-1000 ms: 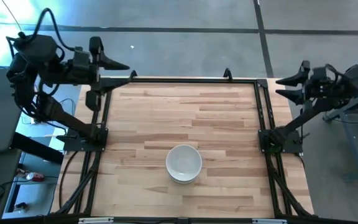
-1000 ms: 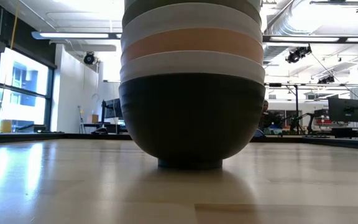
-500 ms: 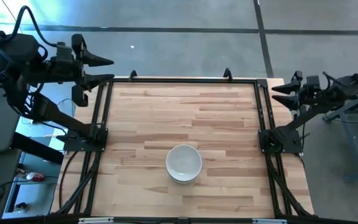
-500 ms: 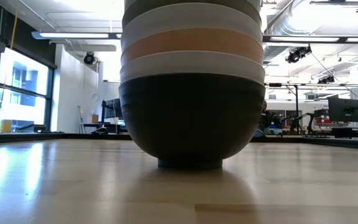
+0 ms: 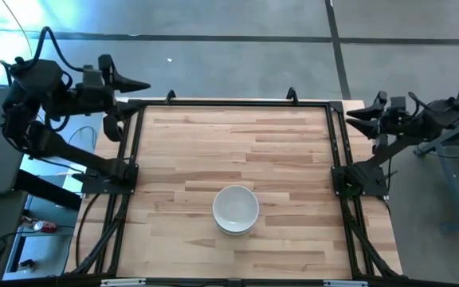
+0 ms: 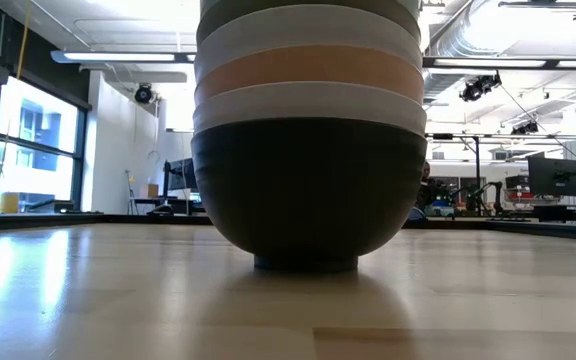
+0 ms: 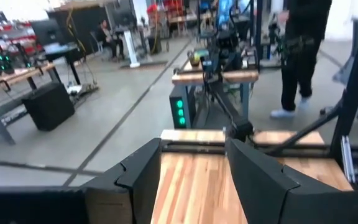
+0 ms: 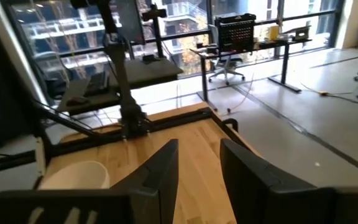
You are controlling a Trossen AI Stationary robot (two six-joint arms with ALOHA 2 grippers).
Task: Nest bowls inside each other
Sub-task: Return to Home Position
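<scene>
The bowls [image 5: 236, 210] stand nested in one stack at the table's near middle, with a white bowl on top. In the low view the stack rests on the foot [image 6: 305, 263] of the black bowl [image 6: 308, 190]. Above it show a white, a peach [image 6: 308, 72], another white and an olive rim. The right wrist view catches the top white bowl [image 8: 73, 175]. My left gripper [image 5: 131, 104] hangs open off the table's far left corner, with nothing between its fingers [image 7: 194, 168]. My right gripper [image 5: 362, 110] hangs open off the far right corner, also holding nothing [image 8: 199, 168].
A black metal frame [image 5: 237, 102] runs around the wooden table top [image 5: 277, 159]. In the room beyond stand desks, screens and a person [image 7: 300, 56].
My left gripper has drawn back toward the table's left edge and sunk a little. My right gripper has sunk at the far right corner and rolled slightly. The stack of bowls has kept still.
</scene>
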